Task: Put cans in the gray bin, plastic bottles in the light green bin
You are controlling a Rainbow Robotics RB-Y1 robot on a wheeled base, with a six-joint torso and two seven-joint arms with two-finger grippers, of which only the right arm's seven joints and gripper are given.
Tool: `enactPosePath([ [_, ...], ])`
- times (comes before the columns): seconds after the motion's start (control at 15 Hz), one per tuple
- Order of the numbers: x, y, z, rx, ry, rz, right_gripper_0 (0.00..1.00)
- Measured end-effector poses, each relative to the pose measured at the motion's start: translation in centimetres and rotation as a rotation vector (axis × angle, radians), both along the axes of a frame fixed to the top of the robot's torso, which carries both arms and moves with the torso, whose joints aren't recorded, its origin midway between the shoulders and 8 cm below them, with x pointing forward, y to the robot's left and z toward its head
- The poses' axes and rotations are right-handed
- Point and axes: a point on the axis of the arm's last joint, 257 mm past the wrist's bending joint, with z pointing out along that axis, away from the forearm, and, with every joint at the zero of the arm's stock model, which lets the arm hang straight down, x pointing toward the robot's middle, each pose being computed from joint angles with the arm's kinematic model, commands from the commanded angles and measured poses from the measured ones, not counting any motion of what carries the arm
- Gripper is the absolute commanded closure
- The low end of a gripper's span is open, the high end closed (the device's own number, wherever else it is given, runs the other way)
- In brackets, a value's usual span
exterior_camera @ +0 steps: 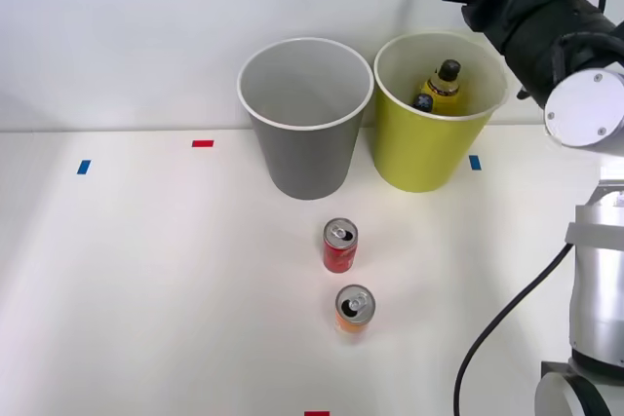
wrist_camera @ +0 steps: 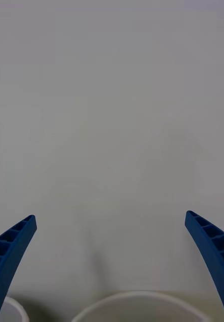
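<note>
Your right gripper [wrist_camera: 112,261] hangs open and empty above the light green bin [exterior_camera: 429,158], where both plastic bottles [exterior_camera: 441,87] already lie. For the gray bin [exterior_camera: 304,158], the cans [exterior_camera: 340,245] wait upright on the table [exterior_camera: 146,289].

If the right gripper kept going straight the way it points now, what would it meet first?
Probably the pale wall behind the bins. The open right gripper faces it above the light green bin's rim, with nothing between, though depth is unclear.
</note>
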Motion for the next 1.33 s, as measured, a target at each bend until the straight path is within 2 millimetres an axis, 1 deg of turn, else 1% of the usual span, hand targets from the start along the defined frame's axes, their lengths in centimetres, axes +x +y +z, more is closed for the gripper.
enactPosePath([
  [0.2, -2.3, 0.4, -0.7, 0.018, -0.049, 0.056, 0.0],
  [0.33, -4.4, 0.0, -1.8, -0.01, -0.081, 0.065, 0.0],
  [0.6, -9.9, -0.8, -2.8, -0.053, -0.128, 0.067, 0.0],
  [1.0, -17.3, -1.8, -5.1, -0.08, -0.1, 0.039, 0.0],
  [1.13, -19.1, -2.4, -5.6, -0.085, -0.092, 0.014, 0.0],
  [1.33, -20.8, -4.4, -7.5, -0.069, -0.059, -0.057, 0.0],
])
